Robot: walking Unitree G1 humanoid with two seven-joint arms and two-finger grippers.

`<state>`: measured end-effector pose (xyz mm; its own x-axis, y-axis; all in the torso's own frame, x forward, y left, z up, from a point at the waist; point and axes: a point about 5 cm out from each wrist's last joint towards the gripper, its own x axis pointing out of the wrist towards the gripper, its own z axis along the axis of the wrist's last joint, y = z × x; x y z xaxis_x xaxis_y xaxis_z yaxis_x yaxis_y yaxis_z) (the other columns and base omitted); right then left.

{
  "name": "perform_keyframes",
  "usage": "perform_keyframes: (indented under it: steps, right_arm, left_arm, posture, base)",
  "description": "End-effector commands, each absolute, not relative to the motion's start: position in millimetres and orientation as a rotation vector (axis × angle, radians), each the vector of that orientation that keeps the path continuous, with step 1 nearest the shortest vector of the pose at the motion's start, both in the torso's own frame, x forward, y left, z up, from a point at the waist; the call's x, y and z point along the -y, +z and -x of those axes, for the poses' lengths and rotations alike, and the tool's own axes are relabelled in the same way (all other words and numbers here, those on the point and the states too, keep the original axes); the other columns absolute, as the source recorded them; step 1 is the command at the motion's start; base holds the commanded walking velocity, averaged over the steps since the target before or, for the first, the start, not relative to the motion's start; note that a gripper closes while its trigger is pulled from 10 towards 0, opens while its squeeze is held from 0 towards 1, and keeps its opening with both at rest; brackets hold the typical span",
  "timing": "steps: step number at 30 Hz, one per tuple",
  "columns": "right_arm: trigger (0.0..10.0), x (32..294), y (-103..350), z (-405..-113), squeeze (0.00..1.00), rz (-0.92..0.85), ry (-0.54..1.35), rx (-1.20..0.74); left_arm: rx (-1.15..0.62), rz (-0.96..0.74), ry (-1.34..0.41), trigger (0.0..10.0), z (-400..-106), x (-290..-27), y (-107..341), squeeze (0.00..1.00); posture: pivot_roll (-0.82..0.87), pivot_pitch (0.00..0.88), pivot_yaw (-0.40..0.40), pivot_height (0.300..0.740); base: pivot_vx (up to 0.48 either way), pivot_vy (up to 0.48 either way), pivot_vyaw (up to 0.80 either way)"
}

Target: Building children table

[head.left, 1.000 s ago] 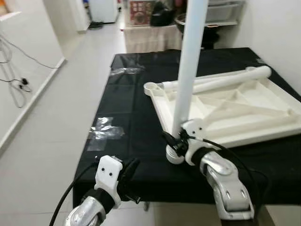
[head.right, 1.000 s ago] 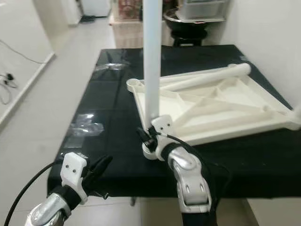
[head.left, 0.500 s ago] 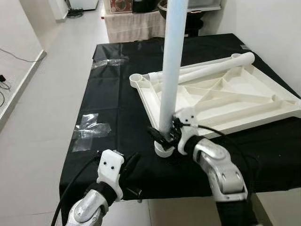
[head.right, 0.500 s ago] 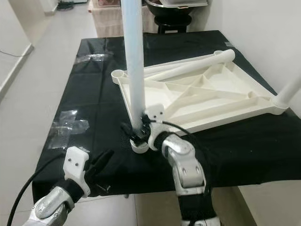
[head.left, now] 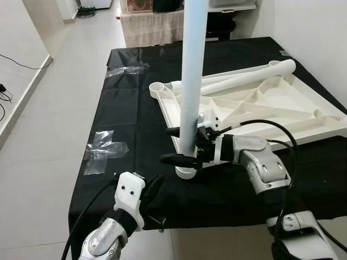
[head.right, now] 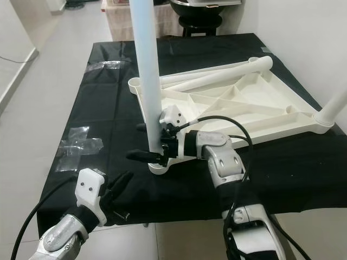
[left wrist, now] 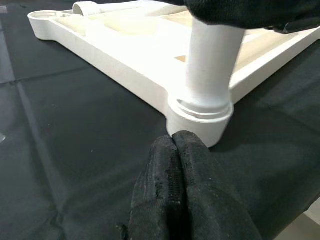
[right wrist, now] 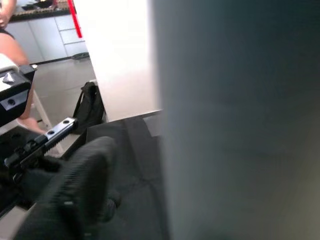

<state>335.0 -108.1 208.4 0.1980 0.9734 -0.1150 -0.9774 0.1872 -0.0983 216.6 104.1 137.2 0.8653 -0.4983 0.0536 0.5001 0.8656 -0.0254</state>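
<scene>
Nearest the camera, the left gripper (head.left: pixel 153 187) is hovering at the black-draped table's (head.left: pixel 124 114) front edge, its fingers (left wrist: pixel 176 185) pressed together on nothing. Just beyond, the right gripper (head.left: pixel 172 145) is reaching sideways with its fingers spread on either side of the upright white leg (head.left: pixel 191 81) (seated in the corner socket (left wrist: pixel 200 120)). Behind, the upturned tabletop (head.left: pixel 260 111) is lying flat, another leg (head.left: pixel 238 81) resting across its far edge.

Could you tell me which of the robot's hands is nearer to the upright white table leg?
The right hand is nearer; its open fingers straddle the upright white leg just above the corner socket. The left hand, fingers shut, sits lower, at the table's near edge.
</scene>
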Motion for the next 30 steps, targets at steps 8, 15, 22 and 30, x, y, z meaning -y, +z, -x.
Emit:
perform_keyframes:
  steps: [8, 15, 22, 30]
  right_arm:
    - [0.0, 106.8, 197.3, -335.9, 0.0, 0.142, 1.465, -0.057]
    - [0.0, 120.5, 190.4, -339.8, 0.0, 0.167, 1.3, -0.041]
    - [0.0, 102.2, 136.3, -295.4, 0.0, 0.112, 0.563, -0.202]
    - [5.0, 89.1, 149.9, -312.1, 0.0, 0.144, 0.581, -0.114]
  left_arm:
    - [0.022, 0.038, -0.519, 10.0, -212.7, -102.2, 131.4, 0.0]
    - [0.022, 0.042, -0.521, 10.0, -211.7, -102.9, 132.1, 0.0]
    - [0.015, 0.043, -0.523, 10.0, -210.4, -107.9, 133.0, 0.0]
    - [0.011, 0.033, -0.538, 10.0, -214.5, -108.7, 131.4, 0.0]
  posture:
    - [0.07, 0.14, -0.009, 0.74]
    - [0.06, 0.158, -0.008, 0.74]
    - [0.04, 0.177, 0.016, 0.74]
    - [0.04, 0.159, 0.019, 0.74]
  base:
    - [0.0, 0.0, 0.0]
    - [0.0, 0.0, 0.0]
    - [0.0, 0.0, 0.0]
    - [0.0, 0.0, 0.0]
